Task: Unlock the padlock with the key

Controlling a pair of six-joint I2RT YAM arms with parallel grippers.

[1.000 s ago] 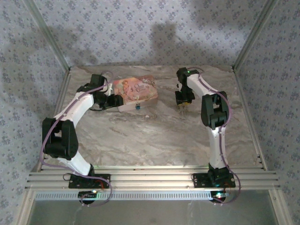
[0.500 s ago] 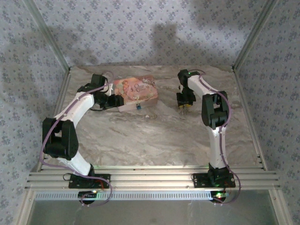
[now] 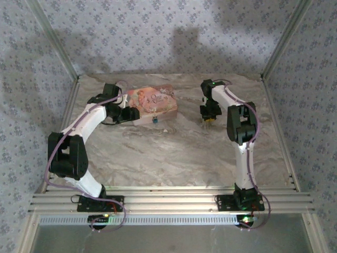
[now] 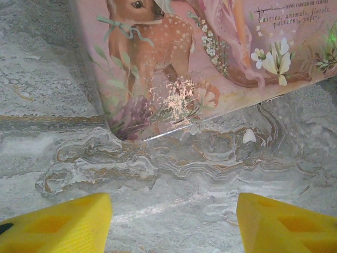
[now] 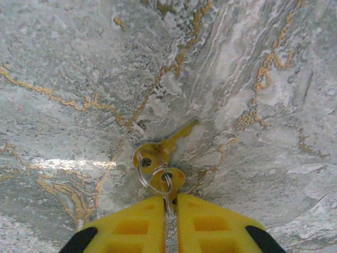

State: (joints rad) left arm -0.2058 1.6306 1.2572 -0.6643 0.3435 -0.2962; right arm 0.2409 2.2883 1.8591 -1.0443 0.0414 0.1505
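Left arm: elbow folded at the near-left, forearm running out to the far-left of the marble-patterned desk (image 3: 174, 153), wrist turned right toward the left end of the pink box with the deer-and-flower print (image 3: 152, 101). Left claw (image 3: 128, 114) sits raised at that end. In the left wrist view its yellow fingers (image 4: 58, 226) stand wide apart with nothing between them. The box corner (image 4: 210, 58) lies just ahead, not touching.

Right arm: lower link rises from the base to the elbow on the right side, forearm reaches to the far middle-right, wrist pitched steeply down. Right claw (image 3: 206, 120) is tip-down at the desk. In the right wrist view the right claw (image 5: 170, 203) has its yellow fingers (image 5: 131, 226) nearly together, closing on the brass key set (image 5: 158, 161). That is two small brass keys on a thin wire ring, the ring end between the fingers. One key blade points away up-right, flat on the desk.

Tiny blue-bodied padlock (image 3: 155, 120) sits against the box's near edge, well left of the right claw, untouched by either claw.
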